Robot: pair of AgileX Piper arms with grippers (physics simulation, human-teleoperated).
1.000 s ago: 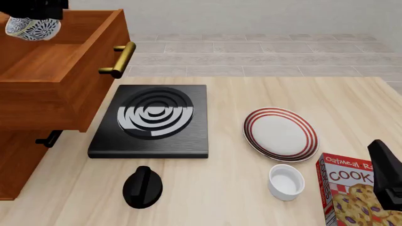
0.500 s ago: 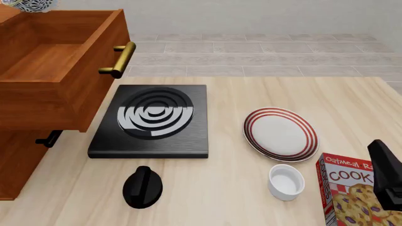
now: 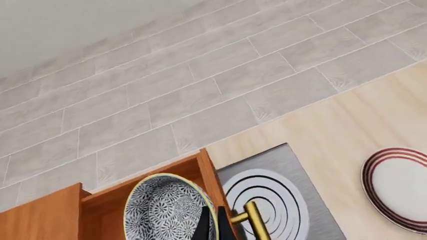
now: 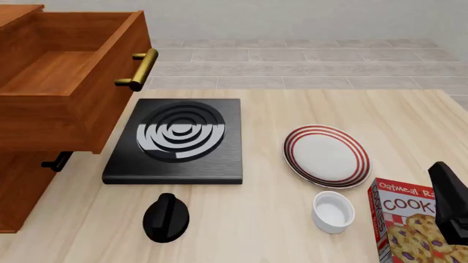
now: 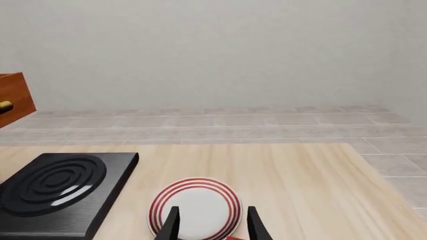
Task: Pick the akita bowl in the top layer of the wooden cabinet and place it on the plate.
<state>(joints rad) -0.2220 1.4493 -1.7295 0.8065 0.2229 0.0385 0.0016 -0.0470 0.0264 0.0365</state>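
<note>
The akita bowl (image 3: 165,210), dark speckled with a pale rim, shows only in the left wrist view, hanging over the open top layer (image 3: 100,215). My left gripper (image 3: 211,225) is shut on the bowl's rim. Both are out of the front view, where the top layer (image 4: 66,71) of the wooden cabinet (image 4: 22,186) stands pulled out and empty. The plate (image 4: 327,156) with red rings lies on the table right of centre. My right gripper (image 5: 213,225) is open and holds nothing, just short of the plate (image 5: 195,207); its arm (image 4: 450,203) is at the front right.
A black stove burner (image 4: 179,139) sits between cabinet and plate, with a black knob (image 4: 166,217) in front of it. A white ramekin (image 4: 332,211) and a cookie box (image 4: 413,224) stand in front of the plate. The brass drawer handle (image 4: 139,68) juts out over the burner.
The left gripper has lifted the bowl up from above the drawer's back left corner until both left the top of the front view. The right arm has not moved.
</note>
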